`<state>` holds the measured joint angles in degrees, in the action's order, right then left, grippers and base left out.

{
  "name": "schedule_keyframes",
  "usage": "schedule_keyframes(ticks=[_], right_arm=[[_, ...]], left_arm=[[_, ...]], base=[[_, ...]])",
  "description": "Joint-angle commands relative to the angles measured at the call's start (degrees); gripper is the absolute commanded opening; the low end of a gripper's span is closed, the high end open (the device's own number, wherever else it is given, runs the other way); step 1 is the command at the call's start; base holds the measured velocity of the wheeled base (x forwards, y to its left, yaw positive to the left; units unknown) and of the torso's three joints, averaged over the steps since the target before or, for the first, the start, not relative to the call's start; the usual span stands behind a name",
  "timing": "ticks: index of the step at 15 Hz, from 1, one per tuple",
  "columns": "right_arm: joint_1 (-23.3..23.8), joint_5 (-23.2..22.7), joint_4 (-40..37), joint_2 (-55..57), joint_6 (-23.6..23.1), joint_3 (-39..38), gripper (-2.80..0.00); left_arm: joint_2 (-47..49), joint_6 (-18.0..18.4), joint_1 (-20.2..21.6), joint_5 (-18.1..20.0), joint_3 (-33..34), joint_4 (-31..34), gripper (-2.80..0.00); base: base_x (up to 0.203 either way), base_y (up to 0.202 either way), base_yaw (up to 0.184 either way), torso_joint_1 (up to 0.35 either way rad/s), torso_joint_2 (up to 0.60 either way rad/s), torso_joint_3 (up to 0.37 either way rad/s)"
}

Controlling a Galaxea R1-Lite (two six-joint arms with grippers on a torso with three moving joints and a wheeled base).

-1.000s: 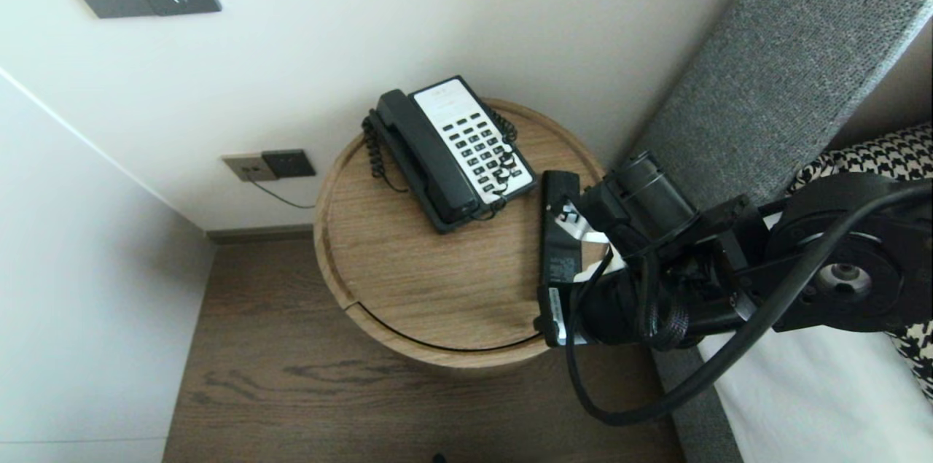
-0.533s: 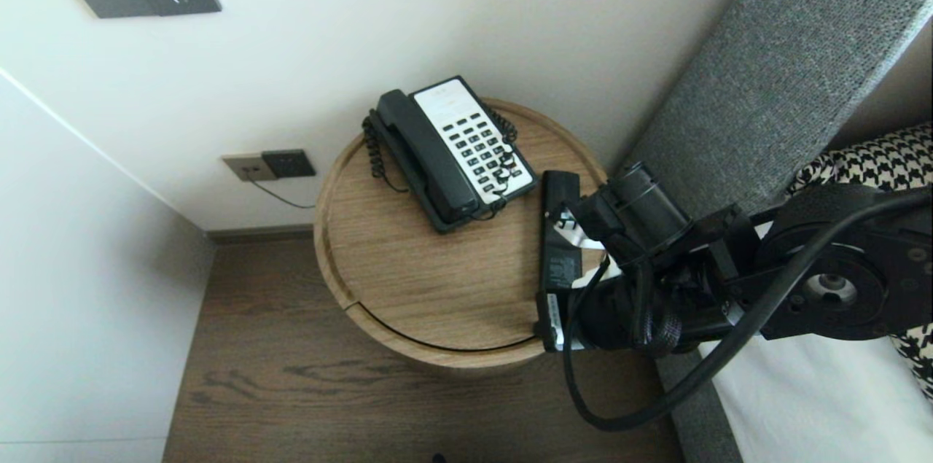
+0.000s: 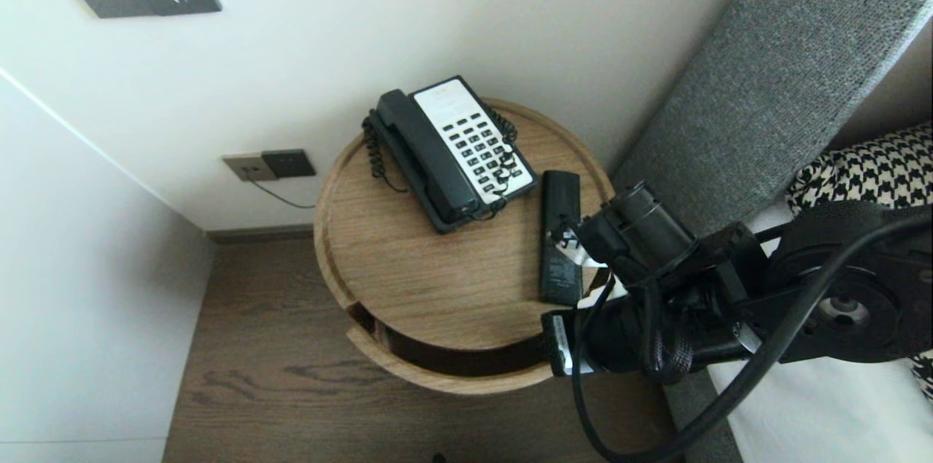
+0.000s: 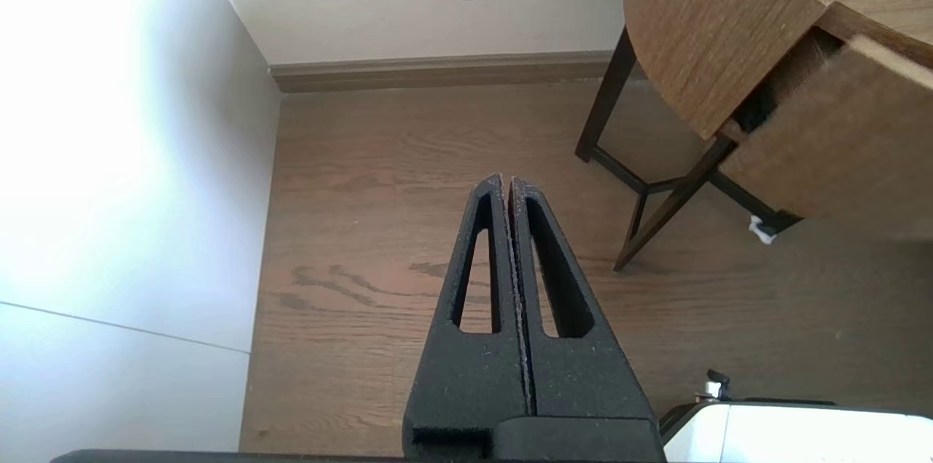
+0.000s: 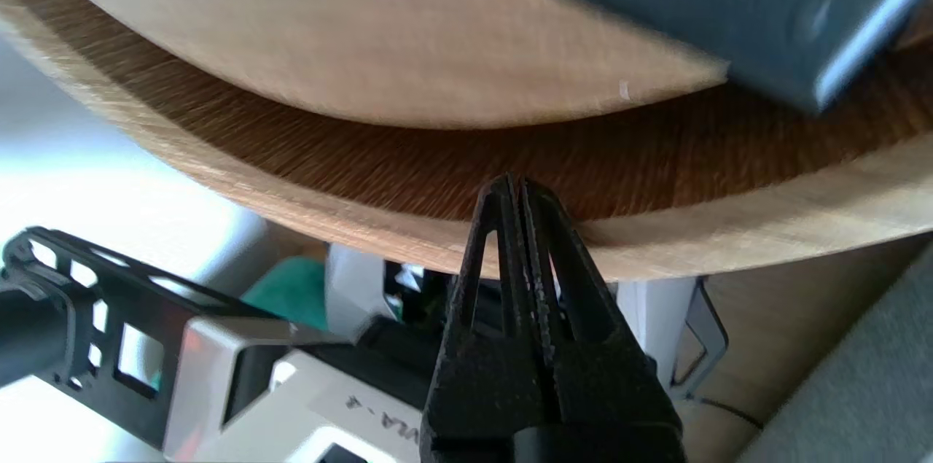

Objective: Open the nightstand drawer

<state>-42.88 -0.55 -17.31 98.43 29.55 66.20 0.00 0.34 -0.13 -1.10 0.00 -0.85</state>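
Drawer (image 3: 444,375) of round wooden table (image 3: 437,281) stands a little way out, w/ a dark gap betw. its curved front and the table top. Right gripper (image 5: 514,182) is at that gap: fingers pressed tight together, nothing betw. them, tips poking just over the top edge of the drawer front on its inner side. They look to be touching the wood, but can't tell for sure. Right arm comes in from the bed side, approx. level w/ the table top. Black remote (image 3: 560,237) lies flat on the table just beyond the gripper, close to the table's near edge over the drawer, apart from the fingers. Phone (image 3: 452,149), black w/ white keypad and handset on its cradle, sits farther beyond the gripper toward the wall, just beside the remote's far end, not touching it. Grey headboard (image 3: 765,84) rises on the far side of the right arm from the table. Left gripper (image 4: 508,186) is parked low over the wood floor (image 4: 364,230), fingers closed and holding nothing, table legs (image 4: 641,215) ahead of it, well apart from the drawer.
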Motion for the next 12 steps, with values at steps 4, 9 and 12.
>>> schedule_keyframes(ticks=[4,9,12], right_arm=[[-2.4,-0.1,0.9,-1.7,0.2,-4.3,-2.80],[-4.3,-0.2,1.6,-3.9,0.2,-8.4,-2.80],[-5.5,-0.2,1.7,-5.0,0.3,-10.6,-2.80]], left_arm=[[0.0,0.0,0.0,0.0,0.0,0.0,-2.80],[0.0,0.0,0.0,0.0,0.0,0.0,-2.80],[0.0,0.0,0.0,0.0,0.0,0.0,-2.80]], base=[[0.000,0.000,0.000,0.000,0.00,0.000],[0.000,0.000,0.000,0.000,0.00,0.000],[0.000,0.000,0.000,0.000,0.00,0.000]])
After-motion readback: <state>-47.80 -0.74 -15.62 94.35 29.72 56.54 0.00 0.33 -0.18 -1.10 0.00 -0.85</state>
